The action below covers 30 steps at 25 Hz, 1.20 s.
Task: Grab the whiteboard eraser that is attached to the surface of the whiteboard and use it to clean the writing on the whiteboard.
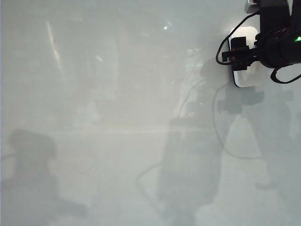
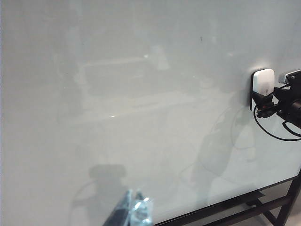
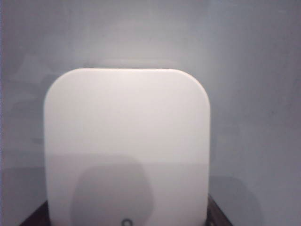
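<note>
Showing the right gripper (image 1: 241,52) at the whiteboard's (image 1: 117,117) upper right, fingers (image 3: 218,215) apart astride the eraser (image 3: 127,146) stuck to it; whether they grip is unclear. Left gripper (image 2: 134,207) near lower edge, state unclear.

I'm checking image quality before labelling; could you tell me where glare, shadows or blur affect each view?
Exterior view: the whiteboard carries glare streaks and large arm shadows. Left wrist view: soft reflections, and the left gripper is blurred at the edge. Right wrist view: the whiteboard eraser fills the frame, bright above and shadowed low, with the right gripper at it.
</note>
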Each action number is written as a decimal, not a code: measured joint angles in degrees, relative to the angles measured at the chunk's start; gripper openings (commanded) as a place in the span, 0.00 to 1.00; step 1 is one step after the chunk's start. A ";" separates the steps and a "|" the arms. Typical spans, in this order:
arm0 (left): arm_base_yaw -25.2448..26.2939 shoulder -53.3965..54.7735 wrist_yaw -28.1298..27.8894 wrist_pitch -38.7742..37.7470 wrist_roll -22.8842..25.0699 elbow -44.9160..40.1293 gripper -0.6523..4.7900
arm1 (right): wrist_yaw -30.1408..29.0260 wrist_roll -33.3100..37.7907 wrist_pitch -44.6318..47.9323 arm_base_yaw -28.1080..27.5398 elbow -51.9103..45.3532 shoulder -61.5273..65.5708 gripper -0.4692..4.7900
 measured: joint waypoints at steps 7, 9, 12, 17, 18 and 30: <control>0.00 -0.02 0.00 0.00 0.02 0.02 0.11 | 0.22 -0.02 1.88 0.00 1.20 2.64 0.53; 0.00 -0.02 0.00 0.00 0.02 0.00 0.11 | 0.20 -0.07 2.34 0.00 1.20 2.91 0.57; 0.00 0.00 0.00 0.00 0.02 0.00 0.11 | 0.20 -0.07 2.34 0.00 1.25 2.93 0.82; 0.00 0.00 0.00 0.00 0.02 0.00 0.11 | -0.04 -0.11 1.05 -0.02 1.86 2.95 0.86; 0.00 0.00 0.00 0.00 0.02 0.00 0.11 | -0.04 -0.15 0.15 -0.02 1.70 2.62 0.89; 0.00 0.00 0.00 0.00 0.00 0.00 0.11 | -0.09 -0.13 -15.34 -0.02 -2.34 -9.46 0.90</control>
